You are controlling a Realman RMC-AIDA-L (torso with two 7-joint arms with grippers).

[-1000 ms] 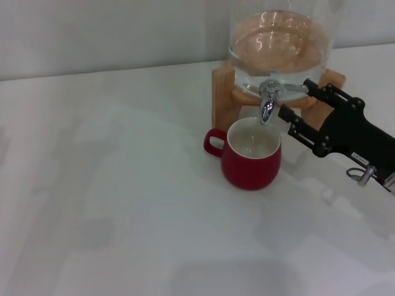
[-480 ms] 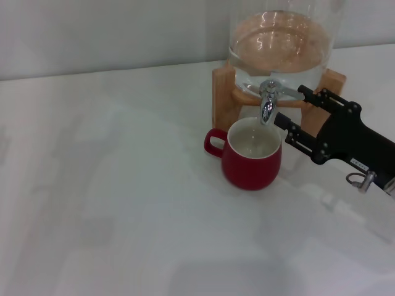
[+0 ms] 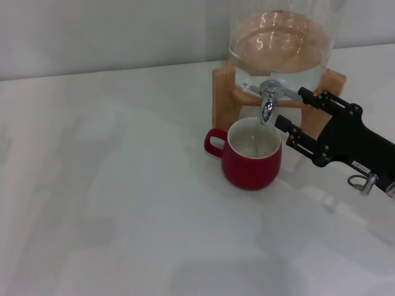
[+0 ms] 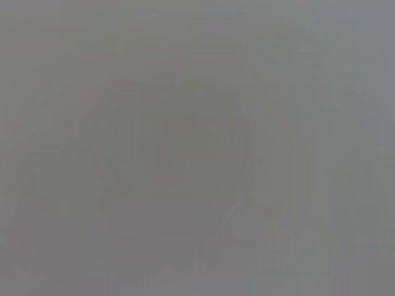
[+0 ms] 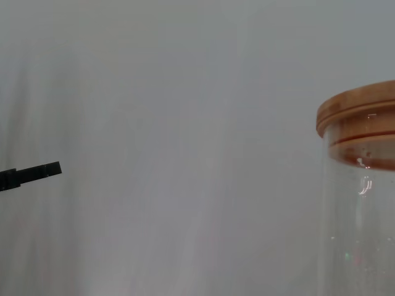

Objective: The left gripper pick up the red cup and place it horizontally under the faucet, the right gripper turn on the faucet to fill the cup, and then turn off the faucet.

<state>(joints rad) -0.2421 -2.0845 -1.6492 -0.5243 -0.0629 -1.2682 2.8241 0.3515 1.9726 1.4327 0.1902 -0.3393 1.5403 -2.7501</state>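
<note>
The red cup (image 3: 251,157) stands upright on the white table, handle to the left, right under the faucet (image 3: 267,103). The chrome faucet sits on a clear glass dispenser (image 3: 281,43) with a wooden stand. Its lever (image 3: 285,92) points right, towards my right gripper (image 3: 291,108). The right gripper is open, its jaws spread just right of the spout, with the upper fingertip by the lever's end. One black fingertip (image 5: 31,174) shows in the right wrist view. The left gripper is out of view; the left wrist view is plain grey.
The wooden stand (image 3: 223,92) rises behind the cup. The white table (image 3: 111,185) stretches to the left and front. In the right wrist view the dispenser's wooden lid (image 5: 361,114) tops the glass wall (image 5: 361,234).
My right gripper has moved left and closer to the faucet, its jaws now beside the spout and lever. The cup has not moved.
</note>
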